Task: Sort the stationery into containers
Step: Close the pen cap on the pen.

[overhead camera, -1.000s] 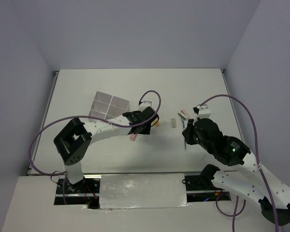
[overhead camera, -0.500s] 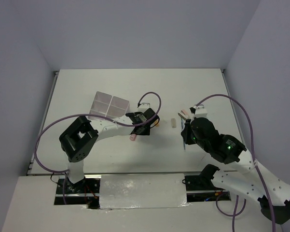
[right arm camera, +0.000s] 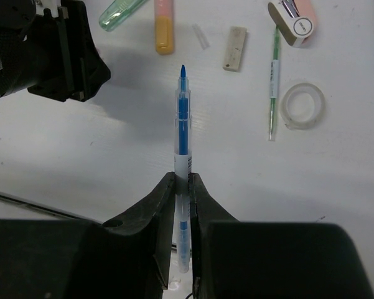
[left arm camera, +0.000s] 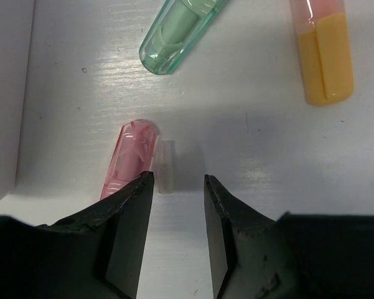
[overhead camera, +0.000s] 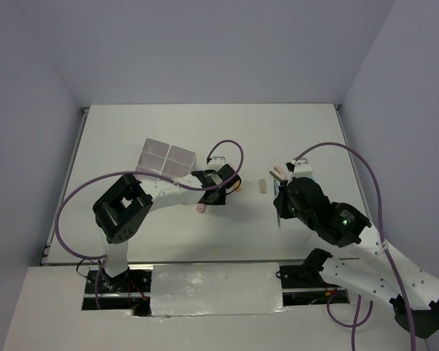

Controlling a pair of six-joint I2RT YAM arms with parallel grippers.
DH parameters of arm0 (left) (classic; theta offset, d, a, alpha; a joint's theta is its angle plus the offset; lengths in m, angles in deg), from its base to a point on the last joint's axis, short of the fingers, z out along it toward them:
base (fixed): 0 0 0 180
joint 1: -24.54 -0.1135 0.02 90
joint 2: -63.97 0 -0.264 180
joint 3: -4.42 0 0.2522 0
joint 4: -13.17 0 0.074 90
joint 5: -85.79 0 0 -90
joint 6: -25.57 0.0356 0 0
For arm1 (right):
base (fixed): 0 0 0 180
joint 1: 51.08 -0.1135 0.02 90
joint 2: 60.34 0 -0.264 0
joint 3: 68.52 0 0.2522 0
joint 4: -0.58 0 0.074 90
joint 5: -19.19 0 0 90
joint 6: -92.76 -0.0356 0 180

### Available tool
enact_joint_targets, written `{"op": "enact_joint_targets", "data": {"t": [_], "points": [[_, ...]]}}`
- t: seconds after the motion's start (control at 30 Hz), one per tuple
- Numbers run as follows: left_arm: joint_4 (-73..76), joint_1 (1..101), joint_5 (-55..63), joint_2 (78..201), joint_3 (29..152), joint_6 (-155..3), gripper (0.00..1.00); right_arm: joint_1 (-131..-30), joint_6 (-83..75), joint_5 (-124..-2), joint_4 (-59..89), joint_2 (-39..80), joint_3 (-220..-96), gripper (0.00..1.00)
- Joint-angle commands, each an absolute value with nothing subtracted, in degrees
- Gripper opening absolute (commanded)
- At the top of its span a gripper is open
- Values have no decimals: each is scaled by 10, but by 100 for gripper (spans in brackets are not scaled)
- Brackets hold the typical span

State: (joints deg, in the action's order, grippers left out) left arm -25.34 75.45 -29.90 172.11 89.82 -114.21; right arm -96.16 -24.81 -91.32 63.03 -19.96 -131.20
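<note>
My left gripper (left arm camera: pixel 177 184) is open and low over the table, with nothing between its fingers. A pink marker (left arm camera: pixel 132 156) lies just outside its left fingertip, next to a small clear cap (left arm camera: pixel 166 167). Beyond them lie a green marker (left arm camera: pixel 180 31) and an orange-yellow marker (left arm camera: pixel 323 56). My right gripper (right arm camera: pixel 182 177) is shut on a thin blue pen (right arm camera: pixel 183 118), which points forward above the table. The whitish four-compartment container (overhead camera: pixel 166 159) stands at the back left of my left gripper (overhead camera: pixel 212 196).
Ahead of the right gripper lie a tan eraser (right arm camera: pixel 234 48), a thin green pen (right arm camera: pixel 274 81), a clear tape ring (right arm camera: pixel 303 106) and a pink-and-white item (right arm camera: pixel 295 22). Purple cables loop over both arms. Walls close in the table.
My left gripper has moved slightly nearer and lower, towards the pink marker. The right gripper has barely moved, still holding the blue pen.
</note>
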Motion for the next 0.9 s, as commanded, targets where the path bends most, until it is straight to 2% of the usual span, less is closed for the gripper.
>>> {"op": "enact_joint_targets", "data": {"t": [0.0,0.53,0.8,0.83,0.87], "points": [[-245,752,-307,1728,903,-1154,50,-961,-247,-919,613,-199,-1313,0],[-253,748,-302,1752,908,-1160,45,-961,-241,-916,614,-197,-1319,0],[-243,748,-285,1748,888,-1167,34,-962,-238,-914,613,-199,-1322,0],[-239,748,-283,1747,883,-1166,31,-963,-237,-913,611,-199,-1322,0],[-238,748,-279,1749,881,-1166,21,-963,-236,-911,608,-198,-1321,0]]}}
